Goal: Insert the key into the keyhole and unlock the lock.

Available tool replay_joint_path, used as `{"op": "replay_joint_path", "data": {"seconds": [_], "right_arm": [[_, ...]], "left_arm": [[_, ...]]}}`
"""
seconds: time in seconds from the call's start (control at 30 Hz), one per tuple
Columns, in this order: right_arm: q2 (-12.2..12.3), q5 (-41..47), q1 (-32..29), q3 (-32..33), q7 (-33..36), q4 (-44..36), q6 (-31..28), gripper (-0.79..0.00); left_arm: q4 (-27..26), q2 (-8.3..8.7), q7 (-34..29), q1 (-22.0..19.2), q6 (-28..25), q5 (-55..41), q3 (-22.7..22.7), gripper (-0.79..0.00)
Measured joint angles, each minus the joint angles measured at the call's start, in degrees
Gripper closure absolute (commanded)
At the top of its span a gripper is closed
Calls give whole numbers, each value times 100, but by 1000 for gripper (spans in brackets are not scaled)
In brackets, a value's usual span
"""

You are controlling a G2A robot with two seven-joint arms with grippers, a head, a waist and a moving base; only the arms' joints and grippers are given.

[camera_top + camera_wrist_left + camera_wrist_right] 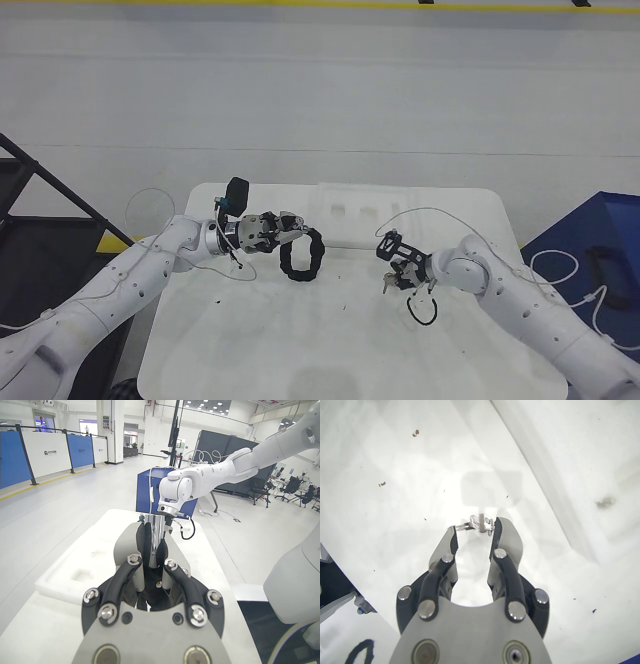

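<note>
White tabletop (330,340) is spreading out under both arms, with a big bright hall lying behind it. The left hand (150,533) is squeezing tight on the lock (157,545). The lock's black cord is curling in a loop, and its shiny end is pointing toward the other arm. Off to the side of the lock, well apart from it, the right hand (475,529) is reaching down to the tabletop. Its fingers are sitting a little way apart. They look to be closing around the key (481,523), with the thin tip toward one pad and the round head toward the other.

The job right now looks like picking the key up off the table. I think gripping it like this would make the unlocking hard, because the tip is pointing at a pad and not sticking out free. Taking a hold on the round head first may be wise, so the thin part is poking toward the lock. Then the right hand should be coming in slowly, lining the key up straight with the lock's shiny end, where the keyhole is likely sitting. The left hand should be holding the lock steady, so it isn't swinging while the key is pushing in.
</note>
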Motion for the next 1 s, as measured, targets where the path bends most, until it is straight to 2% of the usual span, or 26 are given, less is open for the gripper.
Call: {"op": "replay_joint_path", "data": {"seconds": [0.17, 0.23, 0.33, 0.37, 0.73, 1.0], "right_arm": [[-63, -110, -4, -21, -93, 110, 21, -129], [-92, -155, -1, -33, -121, 156, 18, -120], [-135, -217, 15, -45, -152, 215, 22, -46], [-147, -235, 19, -47, -165, 233, 24, 0], [-276, -433, 44, -42, -272, 399, 68, 0], [-238, -526, 97, 186, 41, -145, 62, 0]], "left_arm": [[0, 0, 0, 0, 0, 0, 0, 0], [0, 0, 0, 0, 0, 0, 0, 0], [0, 0, 0, 0, 0, 0, 0, 0], [0, 0, 0, 0, 0, 0, 0, 0], [0, 0, 0, 0, 0, 0, 0, 0], [0, 0, 0, 0, 0, 0, 0, 0]]}}
